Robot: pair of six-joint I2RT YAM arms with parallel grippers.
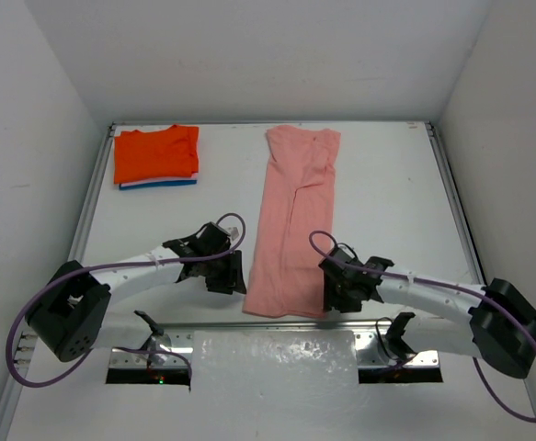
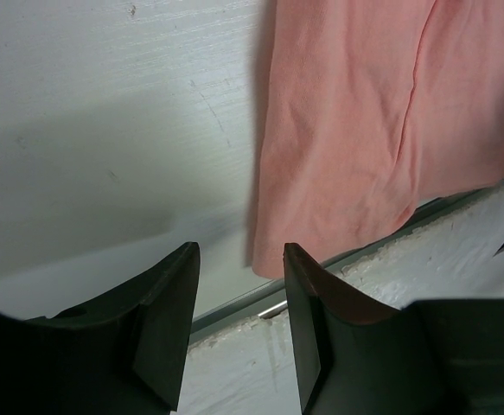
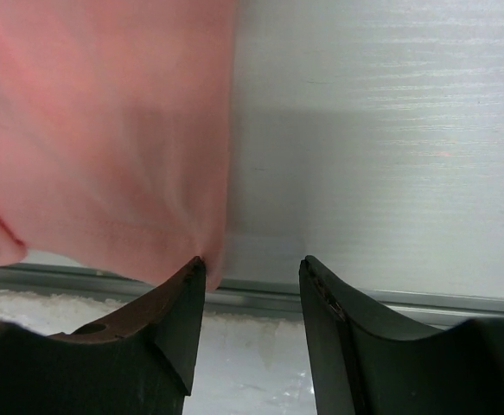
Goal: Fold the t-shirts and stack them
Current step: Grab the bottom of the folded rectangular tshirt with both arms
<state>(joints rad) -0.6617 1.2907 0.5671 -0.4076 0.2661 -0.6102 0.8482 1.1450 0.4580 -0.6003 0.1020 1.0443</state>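
A pale salmon-pink t-shirt (image 1: 292, 220) lies folded lengthwise as a long strip down the middle of the table. Its near hem reaches the table's front edge. My left gripper (image 1: 234, 273) is open beside the strip's near left corner (image 2: 273, 259), with nothing between the jaws. My right gripper (image 1: 334, 289) is open at the near right corner (image 3: 208, 259); one fingertip (image 3: 195, 268) touches the cloth edge. A bright orange t-shirt (image 1: 155, 153) lies folded at the far left, on a thin blue one (image 1: 162, 185) that shows only as an edge.
White walls close in the table on the left, back and right. A metal rail (image 1: 277, 323) runs along the front edge, just below the pink hem. Purple cables loop from both arms.
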